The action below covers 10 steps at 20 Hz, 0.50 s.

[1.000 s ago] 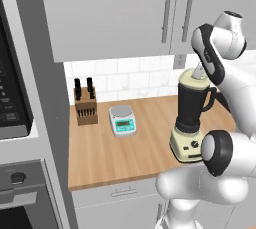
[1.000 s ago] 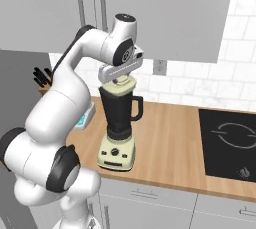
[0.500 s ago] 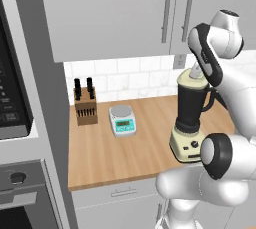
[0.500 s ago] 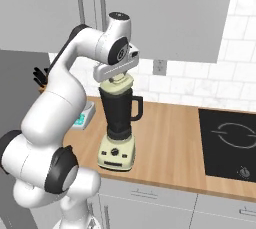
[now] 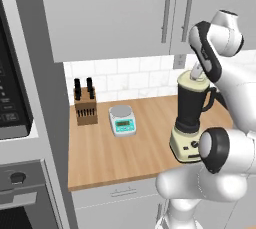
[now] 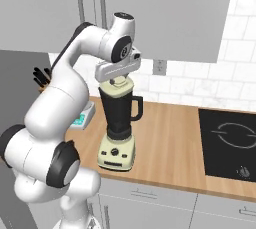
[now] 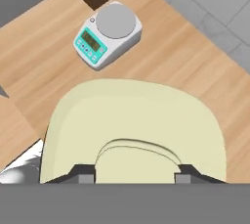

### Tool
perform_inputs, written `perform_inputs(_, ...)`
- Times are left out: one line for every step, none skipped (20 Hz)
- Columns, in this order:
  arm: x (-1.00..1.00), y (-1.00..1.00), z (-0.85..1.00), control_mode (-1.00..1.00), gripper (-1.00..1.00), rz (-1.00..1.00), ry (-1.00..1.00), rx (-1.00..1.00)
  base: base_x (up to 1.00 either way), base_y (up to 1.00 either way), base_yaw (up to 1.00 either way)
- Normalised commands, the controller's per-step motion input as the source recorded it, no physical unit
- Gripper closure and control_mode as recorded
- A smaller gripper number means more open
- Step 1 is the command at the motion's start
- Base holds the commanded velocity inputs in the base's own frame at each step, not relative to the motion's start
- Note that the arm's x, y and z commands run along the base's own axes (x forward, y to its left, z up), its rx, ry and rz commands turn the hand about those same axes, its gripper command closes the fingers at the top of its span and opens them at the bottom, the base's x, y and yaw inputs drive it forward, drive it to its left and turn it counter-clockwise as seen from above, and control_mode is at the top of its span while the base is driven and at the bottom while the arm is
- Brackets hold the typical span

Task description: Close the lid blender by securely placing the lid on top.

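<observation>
Cream lid (image 7: 132,125) — flat atop upright blender (image 6: 119,123)

Glossy white Franka arm (image 6: 60,98) built of rounded, bulbous shells, with round black caps at the joints and dark seams between segments. A flat pale-grey hand block carries the pincer (image 7: 134,171) with two small dark tips.

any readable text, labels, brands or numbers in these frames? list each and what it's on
No text can be read anywhere.
Kitchen scale: teal display panel with small buttons, marks too small to read.
Microwave: faint control-panel marks, too blurred to read.
Blender: black knobs on the cream base, no legible label.
Lid: plain cream, no print.
Cooktop: a ring outline and a small knob, no characters.
</observation>
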Motion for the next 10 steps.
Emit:
perform_inputs(0.00,0.00,0.00,-1.00,1.00,0.00,0.00,0.05,0.00,0.00,0.00)
perform_inputs(0.00,0.01,-0.06,-1.00,1.00,0.00,0.00,0.03,0.00,0.00,0.00)
perform_inputs(0.00,0.00,-0.20,-1.00,1.00,0.00,0.00,0.04,0.00,0.00,0.00)
perform_inputs(0.00,0.06,-0.31,-1.00,1.00,0.00,0.00,0.01,0.00,0.00,0.00)
perform_inputs(0.00,0.15,-0.41,-1.00,1.00,0.00,0.05,0.00,0.00,0.00,0.00)
perform_inputs(0.00,0.18,-0.46,-1.00,1.00,0.00,0.07,0.00,0.00,0.00,0.00)
perform_inputs(0.00,0.21,-0.54,-1.00,1.00,0.00,0.09,-0.01,0.00,0.00,0.00)
perform_inputs(0.00,0.19,-0.58,-1.00,1.00,0.00,0.11,-0.09,0.00,0.00,0.00)
perform_inputs(0.00,0.17,-0.60,-1.00,1.00,0.00,0.10,-0.19,0.00,0.00,0.00)
perform_inputs(0.00,0.10,-0.50,-1.00,1.00,0.00,0.08,-0.23,0.00,0.00,0.00)
